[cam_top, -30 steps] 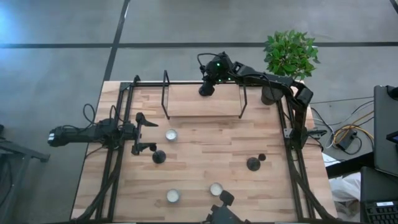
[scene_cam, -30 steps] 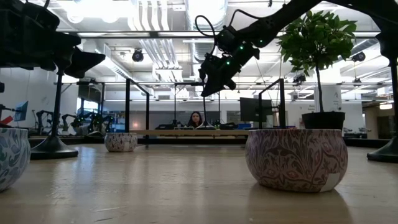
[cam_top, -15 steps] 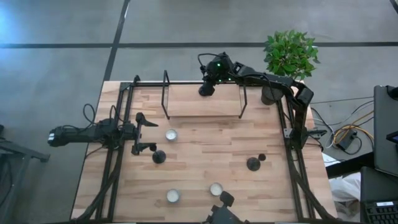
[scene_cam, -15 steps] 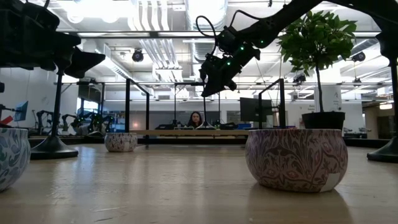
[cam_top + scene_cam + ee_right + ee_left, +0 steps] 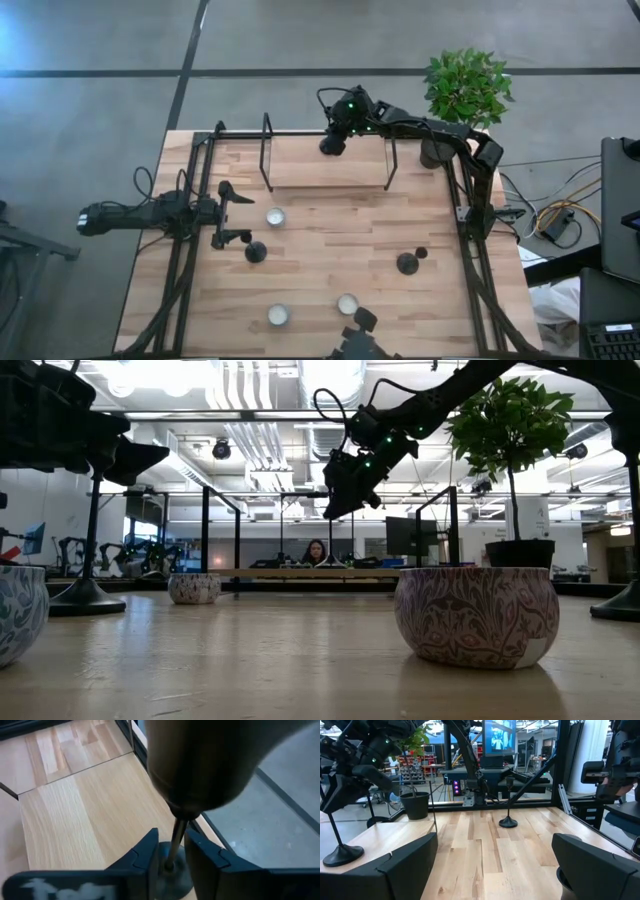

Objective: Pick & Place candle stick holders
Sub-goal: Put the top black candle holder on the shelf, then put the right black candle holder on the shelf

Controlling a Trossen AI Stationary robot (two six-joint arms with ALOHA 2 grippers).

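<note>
almost nothing has changed over the last second: the right gripper (image 5: 169, 862) stays at the table's (image 5: 330, 215) far edge, jaws just opening around a candle stick holder's (image 5: 172, 842) thin stem, letting it go on the raised wooden shelf. three holders in all: this one, one near left (image 5: 256, 251), one near right (image 5: 407, 263). three pale candle cups (image 5: 275, 216). the left gripper (image 5: 232, 212) waits at the left, jaws apart.

Bright ceiling lights (image 5: 150, 375) glare in the low view; the right wrist's close foreground is blurred.
</note>
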